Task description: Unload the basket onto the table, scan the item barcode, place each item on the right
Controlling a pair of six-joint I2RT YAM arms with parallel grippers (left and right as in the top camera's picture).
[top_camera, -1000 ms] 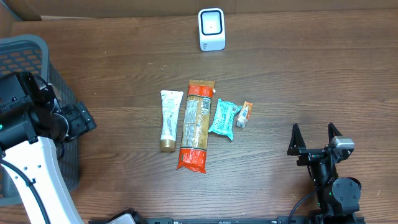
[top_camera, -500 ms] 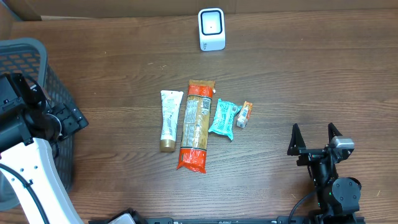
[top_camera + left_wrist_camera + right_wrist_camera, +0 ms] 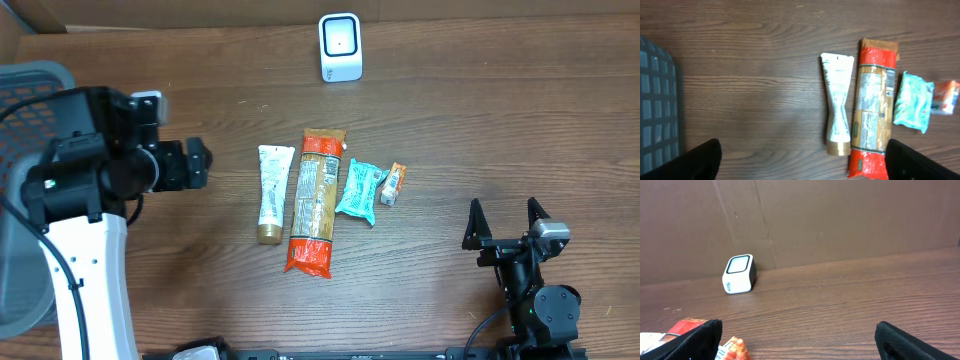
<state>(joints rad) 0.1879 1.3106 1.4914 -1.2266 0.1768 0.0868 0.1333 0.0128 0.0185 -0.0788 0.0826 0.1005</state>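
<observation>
Four items lie in a row mid-table: a white tube with a gold cap [image 3: 272, 193] [image 3: 837, 110], a long orange-red pasta packet [image 3: 316, 200] [image 3: 872, 105], a teal packet [image 3: 358, 191] [image 3: 912, 102] and a small orange packet [image 3: 394, 183] [image 3: 947, 96]. The white barcode scanner [image 3: 340, 46] [image 3: 739, 273] stands at the table's far edge. My left gripper [image 3: 198, 165] [image 3: 802, 162] hovers left of the tube, open and holding nothing. At the near right, my right gripper [image 3: 505, 215] [image 3: 800, 340] also stands open and holds nothing.
A grey mesh basket [image 3: 20, 90] [image 3: 657, 105] sits at the table's left edge, behind my left arm. A cardboard wall runs along the back behind the scanner. Bare wood lies between the items and the right gripper.
My left arm has swung from over the basket rightward toward the row of items, and its jaws have spread a little wider. The right arm and the items have not moved.
</observation>
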